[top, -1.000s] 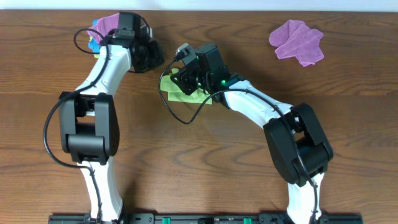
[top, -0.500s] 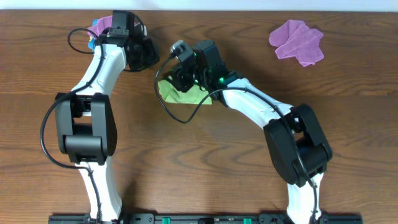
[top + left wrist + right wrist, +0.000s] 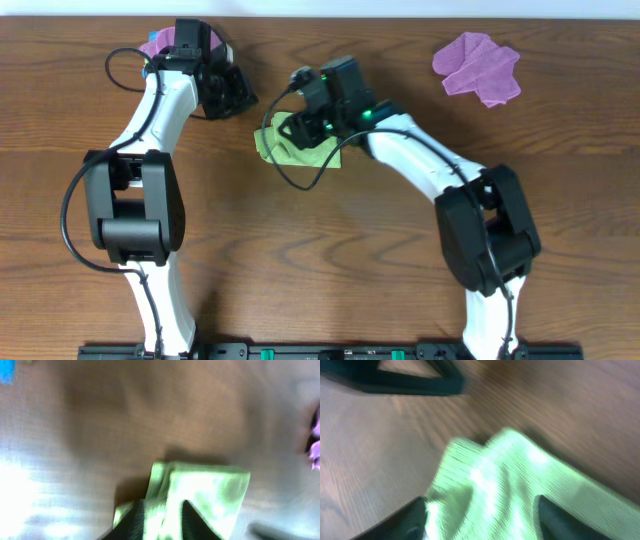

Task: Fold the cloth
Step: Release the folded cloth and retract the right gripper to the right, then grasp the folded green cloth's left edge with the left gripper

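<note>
Overhead view of the table [image 3: 330,250]: we see the lime-green cloth [image 3: 275,148] lying bunched just above centre frame, partly under the right claw [image 3: 481,505]. From the right wrist camera we see that claw spread wide. Its two dark fingers [image 3: 407,520] sit at the lower corners of the frame, and the rumpled cloth fills the gap between them. It clamps nothing, and we cannot tell whether the tips touch the fabric. The left claw [image 3: 240,98] sits upper left, near the cloth but apart from it, released and holding nothing. Its wrist picture is blurred, with two dark fingertips [image 3: 127,520] parted at the bottom edge in front of the cloth. One purple cloth [image 3: 477,65] lies upper right; a second purple cloth [image 3: 155,42] peeks from behind the left arm.
</note>
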### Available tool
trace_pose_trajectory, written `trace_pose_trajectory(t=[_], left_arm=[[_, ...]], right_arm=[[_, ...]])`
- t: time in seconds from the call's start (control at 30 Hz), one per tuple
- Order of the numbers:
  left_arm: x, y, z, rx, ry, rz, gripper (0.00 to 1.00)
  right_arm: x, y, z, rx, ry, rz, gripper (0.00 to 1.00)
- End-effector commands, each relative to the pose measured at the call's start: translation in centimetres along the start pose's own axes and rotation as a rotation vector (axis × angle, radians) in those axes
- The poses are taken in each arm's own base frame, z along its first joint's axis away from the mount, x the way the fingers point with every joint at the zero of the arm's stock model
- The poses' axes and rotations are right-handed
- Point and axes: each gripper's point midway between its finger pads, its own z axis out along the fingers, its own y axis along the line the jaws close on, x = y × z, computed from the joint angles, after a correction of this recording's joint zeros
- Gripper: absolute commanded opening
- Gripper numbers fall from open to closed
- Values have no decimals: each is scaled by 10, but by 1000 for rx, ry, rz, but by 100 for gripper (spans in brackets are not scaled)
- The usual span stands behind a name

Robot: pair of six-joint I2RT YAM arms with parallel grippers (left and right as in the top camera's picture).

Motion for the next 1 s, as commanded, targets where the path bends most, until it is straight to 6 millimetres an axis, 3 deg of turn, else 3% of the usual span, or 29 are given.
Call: trace_pose_trajectory(t=[0.0, 0.13, 0.3, 0.43, 0.73, 0.97], left_arm=[[3, -2, -22, 10, 16, 20, 33], [18, 14, -27, -15, 83, -41, 40], [32, 20, -32, 1, 149, -93, 41], [44, 15, -27, 50, 194, -124, 41], [83, 22, -2, 133, 310, -250, 38], [96, 20, 11, 212, 336, -298, 40]], right_arm=[[-16, -35, -41, 37, -42, 94, 81], [-15, -64, -92, 34, -48, 153, 99], [-4, -88, -158, 99, -61, 166, 99], [14, -95, -197, 144, -84, 153, 99], [92, -95, -254, 185, -198, 238, 99], [147, -76, -279, 239, -294, 284, 99]])
